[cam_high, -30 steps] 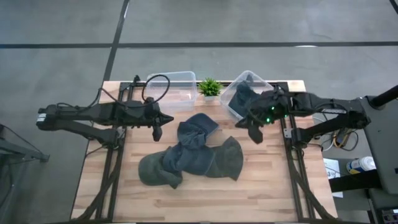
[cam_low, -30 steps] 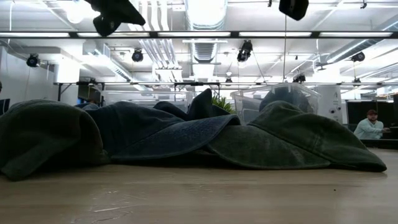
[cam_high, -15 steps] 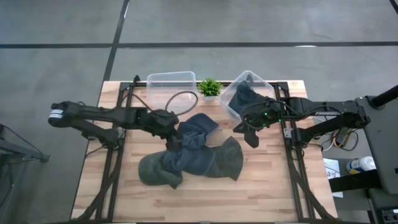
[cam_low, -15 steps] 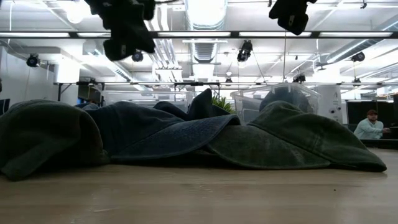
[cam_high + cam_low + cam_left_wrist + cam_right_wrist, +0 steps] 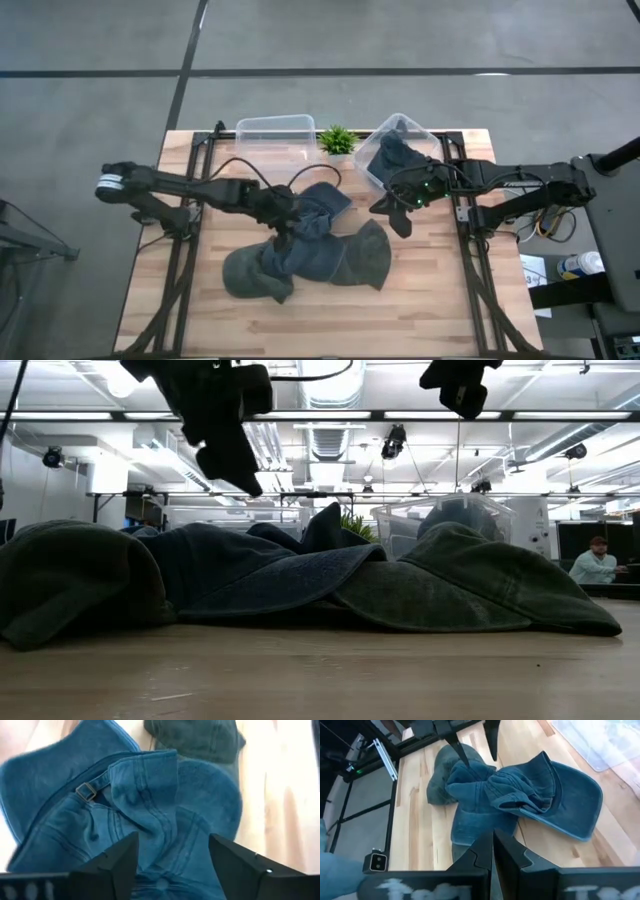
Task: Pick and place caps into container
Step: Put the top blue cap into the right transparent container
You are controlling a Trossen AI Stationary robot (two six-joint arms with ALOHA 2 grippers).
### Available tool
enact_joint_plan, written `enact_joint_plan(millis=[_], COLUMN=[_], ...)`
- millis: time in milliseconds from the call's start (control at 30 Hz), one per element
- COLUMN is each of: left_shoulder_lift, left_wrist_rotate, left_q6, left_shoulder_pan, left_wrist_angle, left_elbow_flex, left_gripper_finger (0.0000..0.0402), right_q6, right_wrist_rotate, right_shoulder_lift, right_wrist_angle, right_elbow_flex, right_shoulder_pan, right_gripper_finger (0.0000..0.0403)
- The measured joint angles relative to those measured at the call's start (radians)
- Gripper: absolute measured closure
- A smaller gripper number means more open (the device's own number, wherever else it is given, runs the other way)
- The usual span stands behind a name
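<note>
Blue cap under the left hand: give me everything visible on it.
The blue cap is slate-blue washed fabric, soft and crumpled, crown folded in on itself, with stitched seams and a metal strap buckle. Its flat brim sticks out to one side. It lies at the far end of the pile on the wooden table, overlapping the caps under it. The left hand hovers open just above it, not gripping.

We count two clear containers (image 5: pixel 275 145), one of them tilted (image 5: pixel 372 150) with one cap (image 5: pixel 392 155) inside. On the table (image 5: pixel 430 300) the heaped caps (image 5: pixel 310 245) overlap, so their exact number escapes us. One potted plant (image 5: pixel 338 140) and two arms.
</note>
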Motion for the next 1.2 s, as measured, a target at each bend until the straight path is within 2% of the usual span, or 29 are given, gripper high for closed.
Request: enact_joint_plan(millis=[300, 1200], left_shoulder_lift=[0.074, 0.289], left_wrist_rotate=[-0.005, -0.04], left_q6=[0.181, 0.209], left_shoulder_pan=[-0.001, 0.002], left_wrist_angle=[0.0, 0.037], left_elbow_flex=[-0.003, -0.006], left_gripper_finger=[0.0138, 0.0136], right_q6=[0.061, 0.104], right_wrist_rotate=[0.003, 0.012], right_shoulder_lift=[0.0, 0.004], right_wrist_angle=[0.001, 0.002], right_elbow_flex=[0.0, -0.004], right_shoulder_pan=[0.0, 0.0], right_gripper_finger=[0.039, 0.039])
